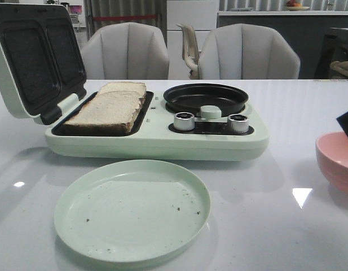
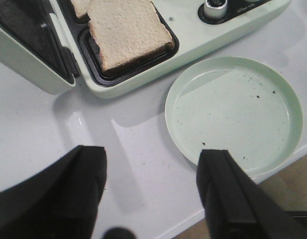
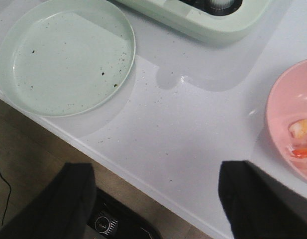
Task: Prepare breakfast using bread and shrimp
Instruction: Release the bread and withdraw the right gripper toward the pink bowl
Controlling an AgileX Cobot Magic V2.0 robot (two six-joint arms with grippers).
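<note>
Left claw (image 2: 151, 194) spread apart, holding nothing, above the white surface (image 1: 275, 226). Two slices of bread (image 1: 109, 105) lying side by side in the open sandwich maker (image 1: 157, 138), lid raised at far left. Pale green plate (image 1: 132, 209) just in front, speckled with crumbs. Shrimp (image 3: 303, 151) resting in the pink bowl (image 3: 285, 104) at far right. Right claw (image 3: 155, 199) likewise apart, gripping nothing.

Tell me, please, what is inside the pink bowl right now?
The right wrist view shows the shrimp, orange-red and pale, lying in the pink bowl. The frame cuts off part of the bowl, and in the front view its wall hides the inside.
</note>
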